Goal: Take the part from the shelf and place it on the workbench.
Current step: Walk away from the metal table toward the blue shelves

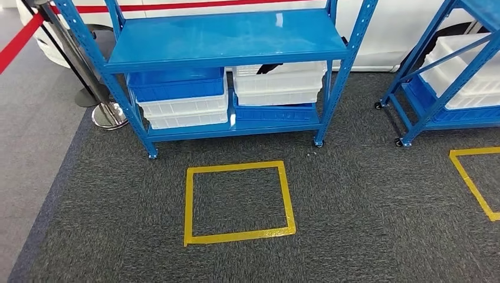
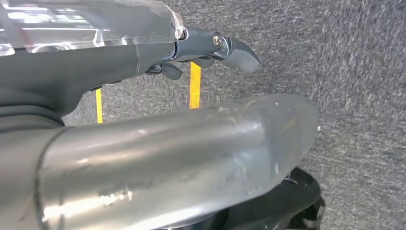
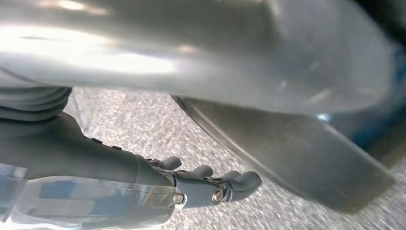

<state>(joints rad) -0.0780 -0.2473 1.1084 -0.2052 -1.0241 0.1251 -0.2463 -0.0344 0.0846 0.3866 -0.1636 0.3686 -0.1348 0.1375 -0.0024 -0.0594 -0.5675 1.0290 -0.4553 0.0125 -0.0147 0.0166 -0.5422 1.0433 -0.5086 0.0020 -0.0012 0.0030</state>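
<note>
My left robot hand [image 2: 210, 50] and right robot hand [image 3: 206, 184] hang over grey carpet [image 1: 354, 200] holding nothing, fingers loosely apart, beyond them a yellow tape square [image 1: 239, 202], then the blue metal shelf [image 1: 227, 41] stacked with white and blue plastic bins [image 1: 277, 82], where I cannot make out the part.

Even bright overhead light; glare on blue shelf [image 1: 227, 36] top; head view sharp, wrist views blurred up close, metal gleaming
</note>
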